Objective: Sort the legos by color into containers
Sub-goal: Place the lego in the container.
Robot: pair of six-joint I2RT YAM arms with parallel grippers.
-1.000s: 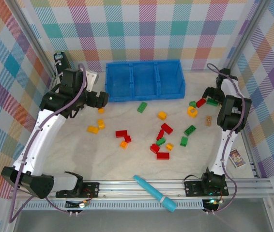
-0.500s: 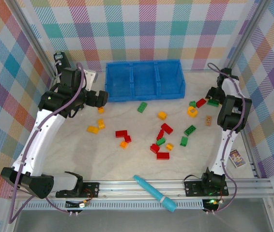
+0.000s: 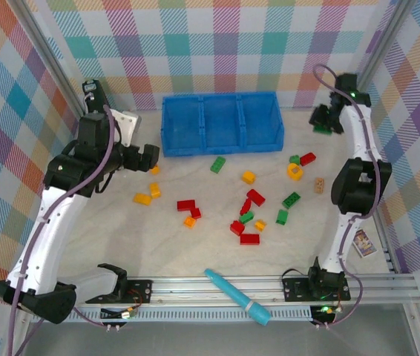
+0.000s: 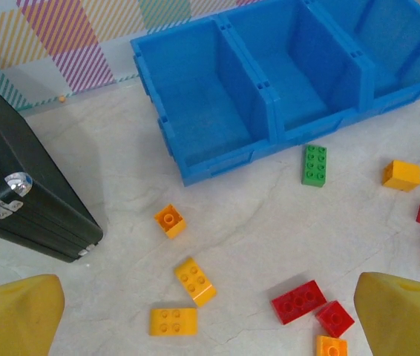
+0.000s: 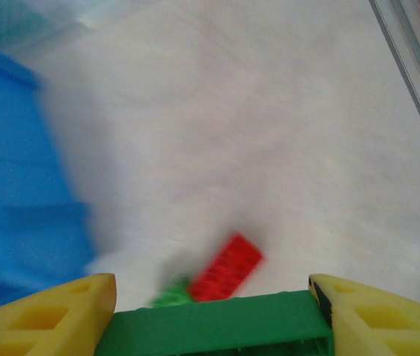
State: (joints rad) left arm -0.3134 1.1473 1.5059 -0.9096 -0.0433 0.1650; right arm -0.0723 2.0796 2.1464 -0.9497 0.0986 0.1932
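- A green brick [image 5: 210, 326] sits clamped between the yellow fingers [image 5: 54, 315] of the right end effector [image 5: 210, 315], its long side spanning the gap between them.
- From overhead, the right end effector [image 3: 320, 119] holds this brick above the bench [image 3: 195, 252], near the back right corner and just past the right end of the blue three-compartment bin [image 3: 225, 145].
- Below the held brick, the wrist view shows a blurred red brick [image 5: 227, 267] lying on the bench, with a small green piece [image 5: 169, 299] touching its lower left end. The bin [image 5: 17, 200] is a blue blur at the left.
- The other legos [image 3: 248, 215] lie scattered on the bench in front of the bin:
  - a lone green 2x4 brick [image 3: 218, 165] lies nearest the bin's front wall;
  - a red, green and yellow cluster sits in the middle;
  - a yellow ring piece [image 3: 294, 171] lies further right;
  - a few yellow-orange bricks [image 3: 148, 194] lie to the left.
- The left end effector [image 3: 149, 156] hangs over the left part of the bench, just left of the bin's front corner. Its jaws are spread wide and hold nothing.
- In its wrist view, the two yellow fingertips [image 4: 13, 315] sit at the bottom corners. Between them on the bench are three yellow-orange bricks [image 4: 195, 280] and a pair of red bricks [image 4: 299, 301].
- A black case with metal latches [image 4: 32, 200] stands at the left of that view.
- A teal marker-like stick [image 3: 236, 295] lies across the near rail, and a small picture card [image 3: 363, 242] lies by the right arm.
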